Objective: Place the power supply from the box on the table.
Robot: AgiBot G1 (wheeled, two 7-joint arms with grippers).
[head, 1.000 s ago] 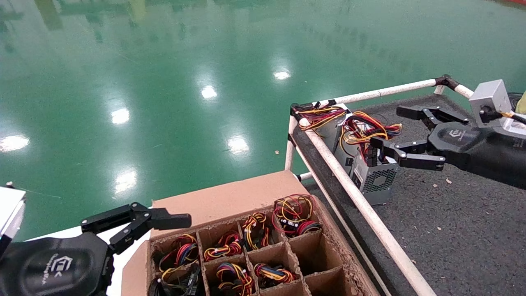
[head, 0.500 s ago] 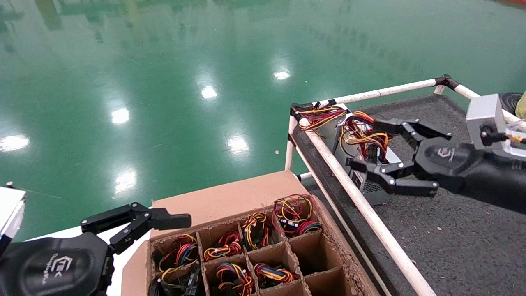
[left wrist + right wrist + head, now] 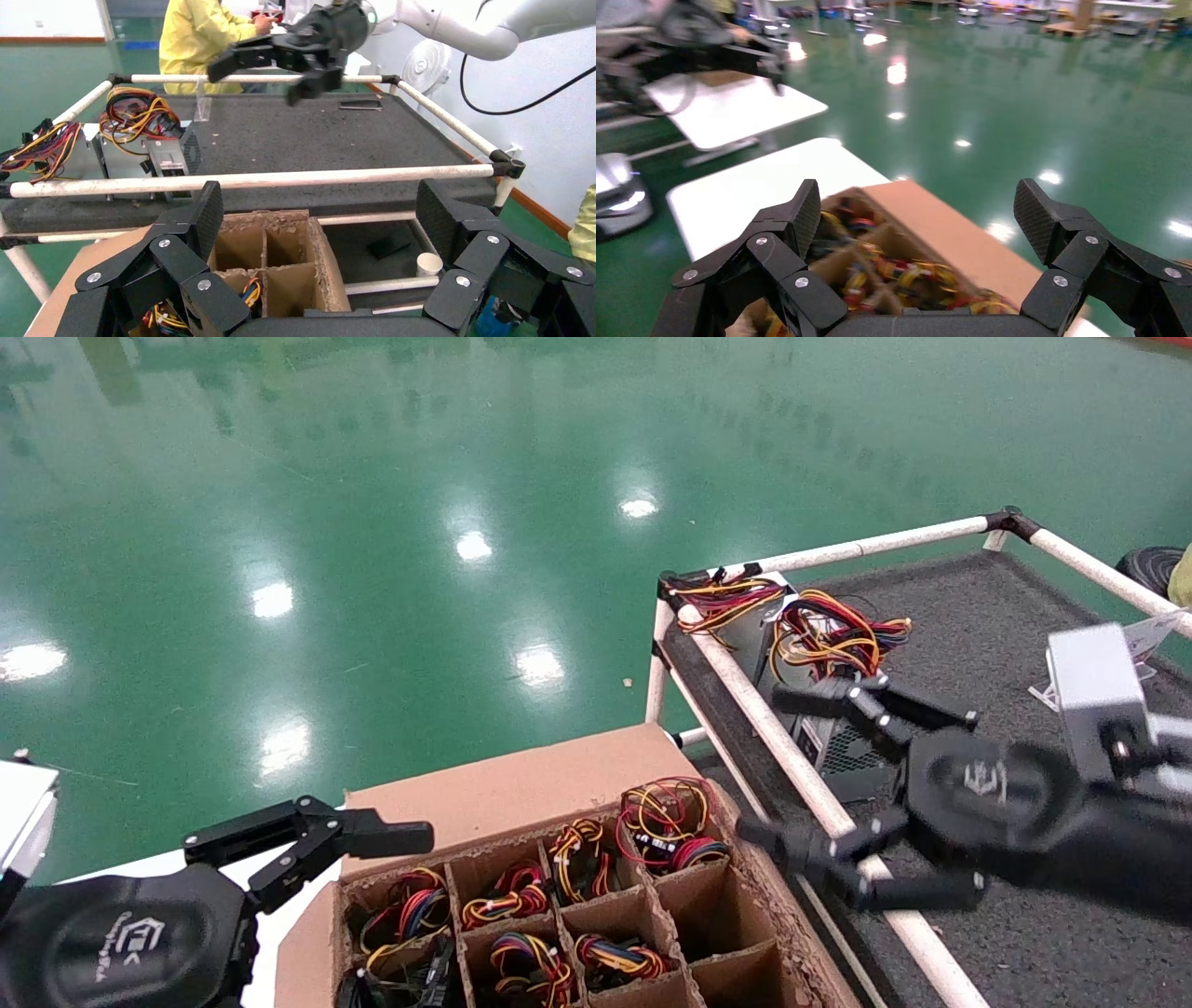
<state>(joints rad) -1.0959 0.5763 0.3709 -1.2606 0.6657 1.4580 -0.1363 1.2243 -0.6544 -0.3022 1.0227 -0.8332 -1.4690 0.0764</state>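
Observation:
The box [image 3: 521, 784], a brown carton with a cardboard grid, stands at the bottom centre. In its far right cell sits the power supply [image 3: 666, 822], showing only a big loose loop of red, yellow and black wires. My right gripper [image 3: 762, 764] hangs open and empty over the white rail [image 3: 736, 677] between the table [image 3: 978, 607] and the box, a little right of that cell. The right wrist view shows the box [image 3: 877, 260] blurred between its spread fingers. My left gripper [image 3: 316, 210] is open and empty at the box's left side, facing the empty cells [image 3: 267, 246].
Two silver power supplies [image 3: 843, 756] with loose wire bundles [image 3: 829, 631] stand in the table's far left corner. Other cells hold several wired units [image 3: 521, 896]. A white table [image 3: 729, 105] lies left of the box. A paper cup [image 3: 429, 265] sits under the table.
My right gripper has swung from beside the two supplies on the table, down and left across the rail toward the box, staying open. The left arm has not moved.

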